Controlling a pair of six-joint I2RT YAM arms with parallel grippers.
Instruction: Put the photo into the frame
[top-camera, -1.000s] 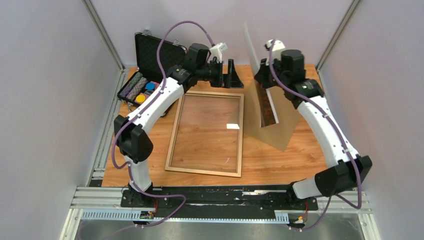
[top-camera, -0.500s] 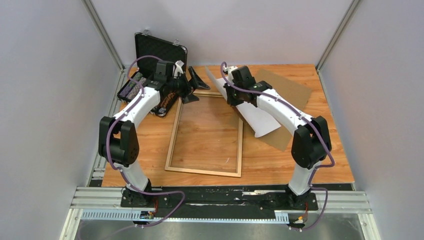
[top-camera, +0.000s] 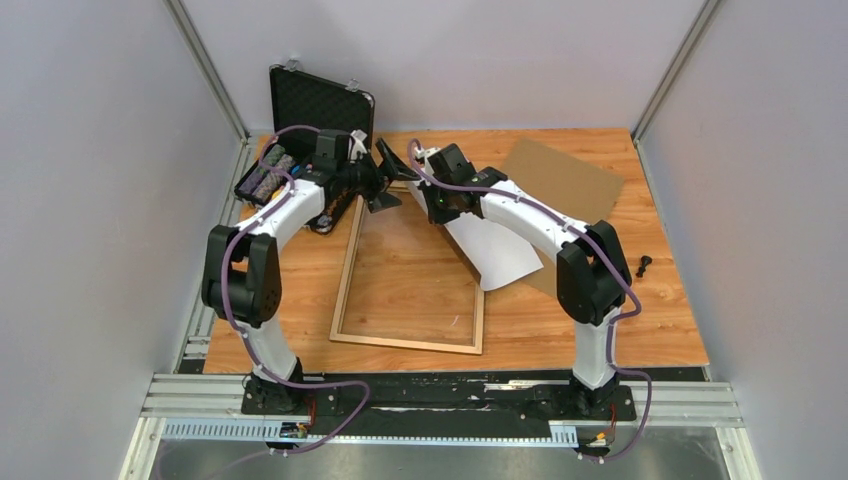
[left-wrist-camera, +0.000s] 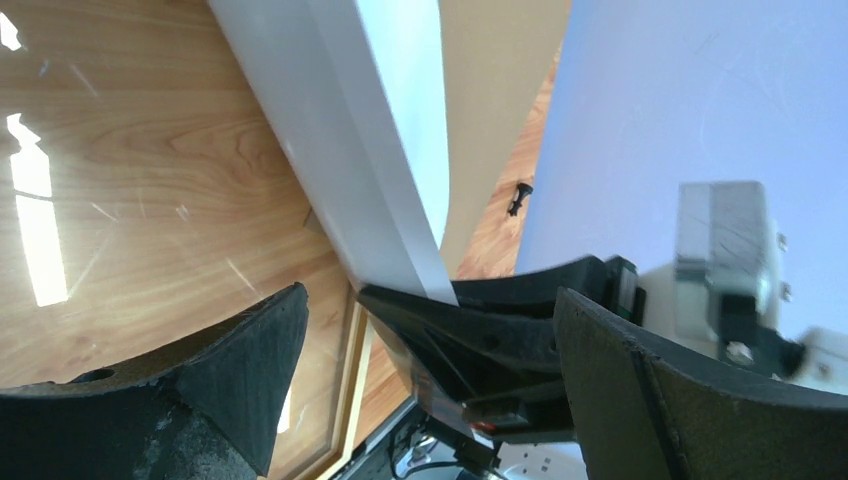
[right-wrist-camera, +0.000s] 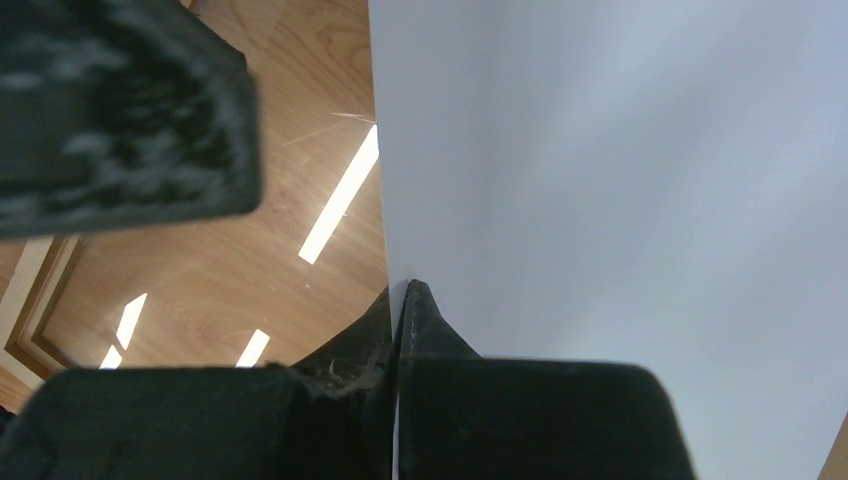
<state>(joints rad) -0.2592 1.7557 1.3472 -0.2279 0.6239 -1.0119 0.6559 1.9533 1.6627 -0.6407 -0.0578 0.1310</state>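
Photo (top-camera: 500, 250), clamped edge-on in the right fingers (right-wrist-camera: 432, 335), seems floppy enough to snag the frame (top-camera: 345, 290) beneath them; left fingers (left-wrist-camera: 240, 350) stand apart.

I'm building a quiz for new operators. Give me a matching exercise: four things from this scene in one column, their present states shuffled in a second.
1 photo
2 frame
3 left end effector
4 backing board

a open, gripping nothing
b lying flat in the middle
c pinched in the shut right end effector
d lying flat at the far right

Pairs: 1-c, 2-b, 3-a, 4-d
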